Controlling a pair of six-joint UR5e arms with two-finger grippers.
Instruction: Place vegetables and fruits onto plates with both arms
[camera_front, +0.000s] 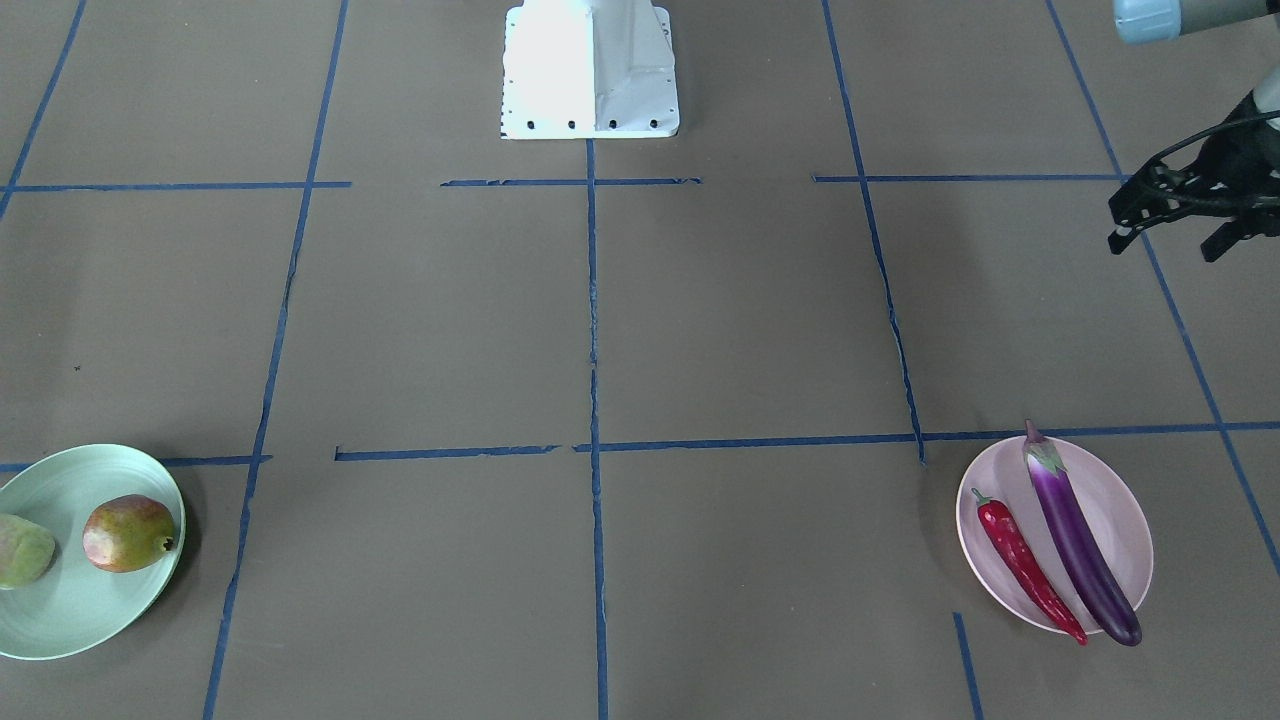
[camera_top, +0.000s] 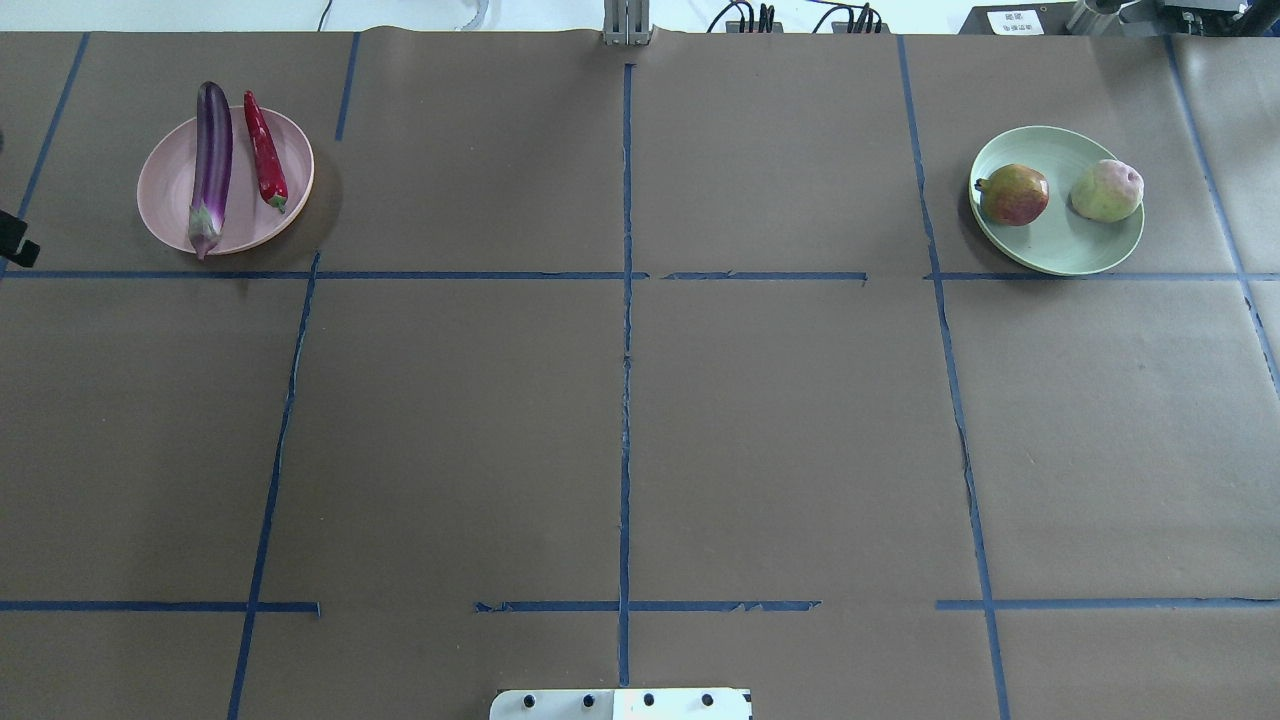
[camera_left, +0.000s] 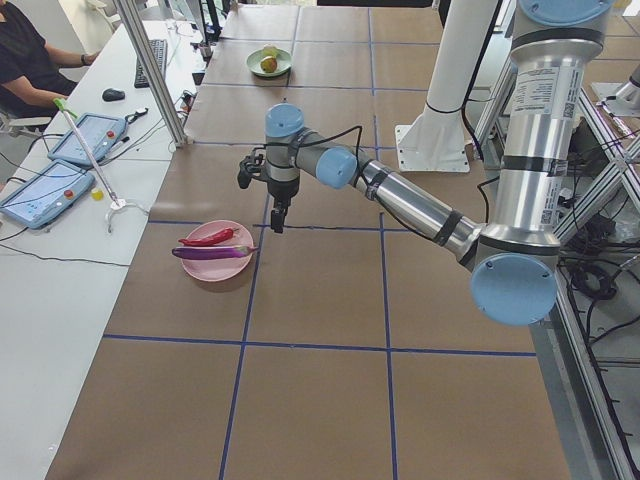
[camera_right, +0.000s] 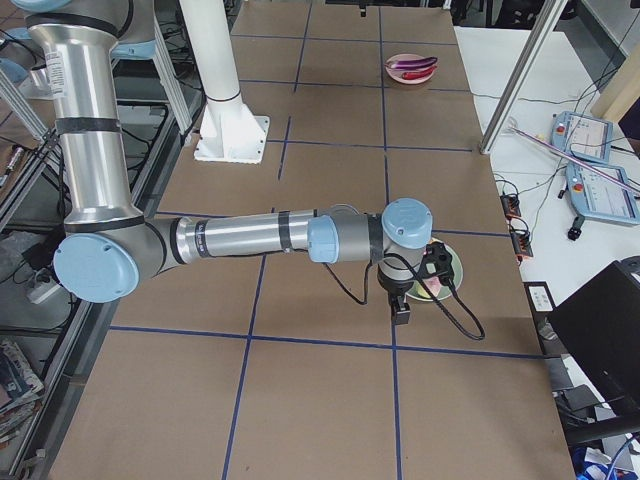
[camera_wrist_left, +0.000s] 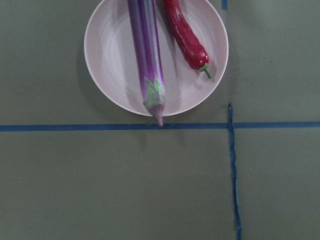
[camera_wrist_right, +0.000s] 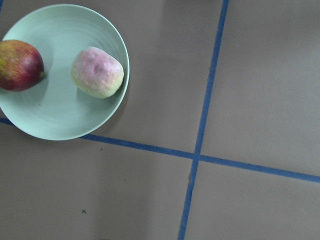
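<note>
Closest to me in the front-facing view is the pink plate (camera_front: 1118, 500). The eggplant (camera_front: 1075, 540) and the red chili (camera_front: 1022, 560) lie side by side in it. At the other end of the worktop (camera_front: 700, 320), the mint plate (camera_front: 90, 610) holds the red-and-green fruit (camera_front: 128, 533) and the pale green fruit (camera_front: 20, 550). Everything is plated, so I judge the sorting done.

The left tool (camera_front: 1168, 246) hangs well apart from the pink plate, with its jaws spread and nothing between them. The right tool (camera_right: 402, 312) shows only in the side view, just beside the mint plate. It is open.

My worry is disturbance on the way out. The eggplant is longer than its plate and its cap tip pokes past the rim, so a low sweep of the left arm could tip it off. The fruits are round on a shallow dish and the pale one sits close to the rim. A bump from the right tool or its drooping cable could send it rolling.
</note>
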